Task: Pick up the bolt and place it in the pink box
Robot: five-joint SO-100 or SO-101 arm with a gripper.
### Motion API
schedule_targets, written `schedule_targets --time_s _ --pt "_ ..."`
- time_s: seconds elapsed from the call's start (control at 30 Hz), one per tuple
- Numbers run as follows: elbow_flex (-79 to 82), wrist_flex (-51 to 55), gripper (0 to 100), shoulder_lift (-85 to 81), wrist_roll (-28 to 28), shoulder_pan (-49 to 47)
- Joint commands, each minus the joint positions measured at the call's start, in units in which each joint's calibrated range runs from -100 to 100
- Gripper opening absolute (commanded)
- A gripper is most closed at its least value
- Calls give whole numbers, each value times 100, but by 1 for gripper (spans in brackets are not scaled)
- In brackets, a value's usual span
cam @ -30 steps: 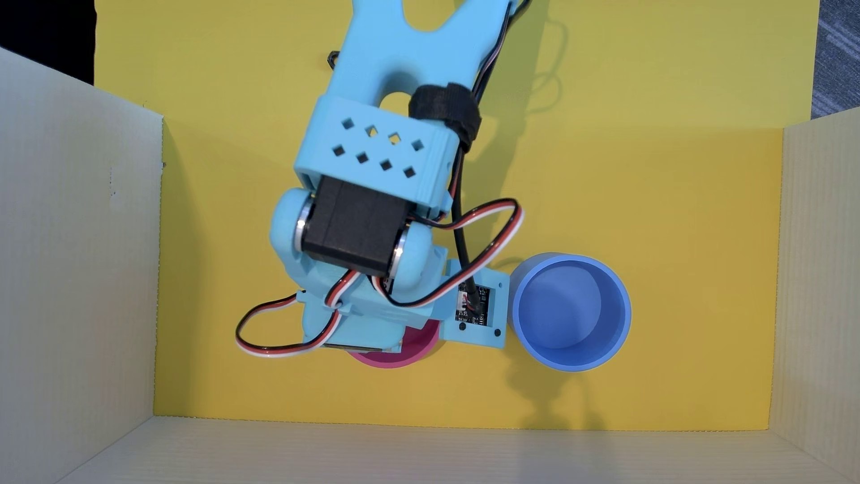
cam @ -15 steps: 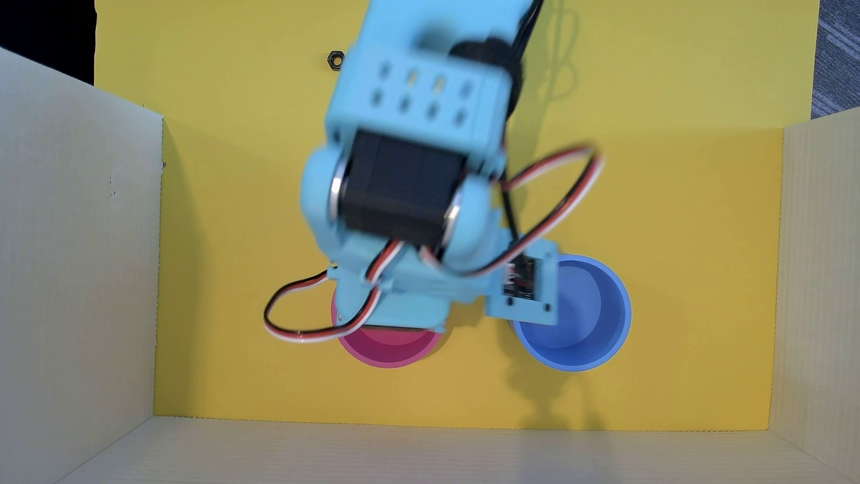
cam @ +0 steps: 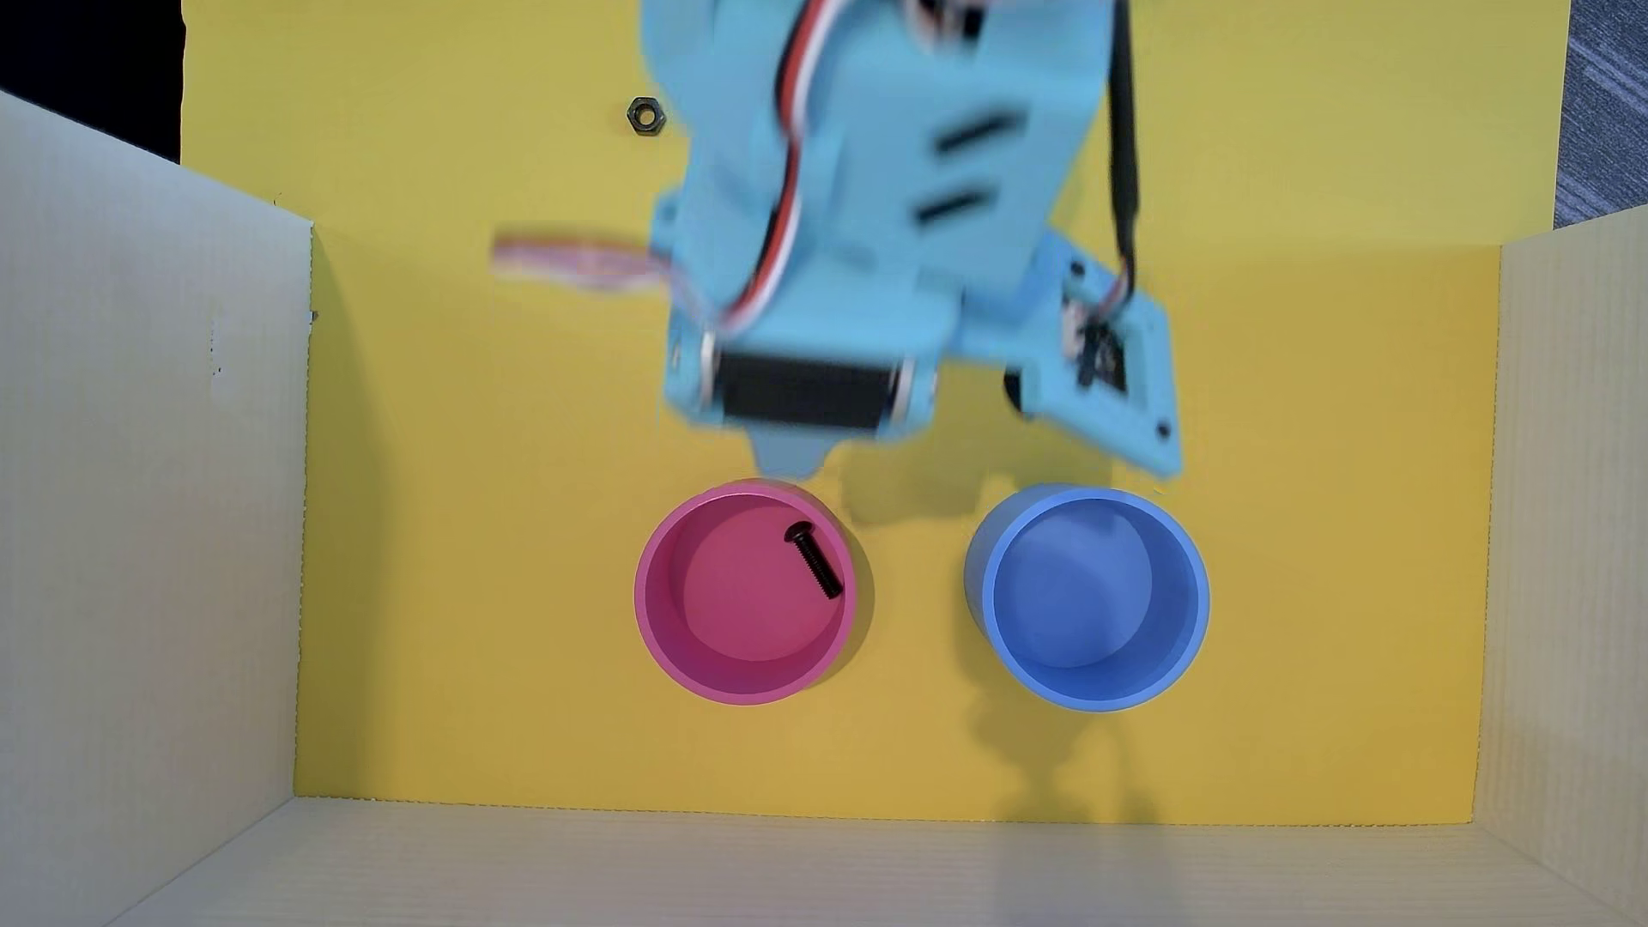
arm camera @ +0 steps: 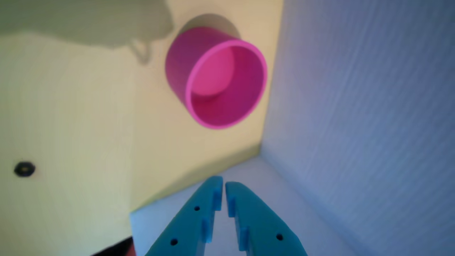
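The black bolt (cam: 813, 559) lies inside the pink box (cam: 713, 615), against its upper right inner wall in the overhead view. The pink box also shows in the wrist view (arm camera: 227, 106); the bolt does not show there. My light blue gripper (arm camera: 224, 183) has its jaws nearly together with nothing between them. In the overhead view only the gripper's tip (cam: 786, 462) shows, under the blurred arm, just above the pink box's far rim.
A blue round cup (cam: 1088, 597) stands to the right of the pink box. A black hex nut (cam: 644, 116) lies on the yellow floor at the upper left, also in the wrist view (arm camera: 24, 169). Pale cardboard walls (cam: 152, 499) enclose three sides.
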Motion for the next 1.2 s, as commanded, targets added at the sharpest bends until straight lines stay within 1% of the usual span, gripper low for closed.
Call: schedule_targets --time_s 0.0,0.2,0.37,0.73,0.87,0.93,1.1,1.17 --pt "1850 -1069 1 -1218 -22 -153" --pt "4048 -2270 1 -2691 -22 -704" --pt "5269 -2785 1 -3878 -27 -1153" --pt "7133 -2759 1 -6950 -27 -1639" --pt "7884 -2733 1 -8145 -319 -1830" --pt "8182 -2725 1 -8339 -486 -1830" --pt "8761 -2725 1 -8171 -835 -1830" --pt "8933 -2725 1 -8171 -892 -1830"
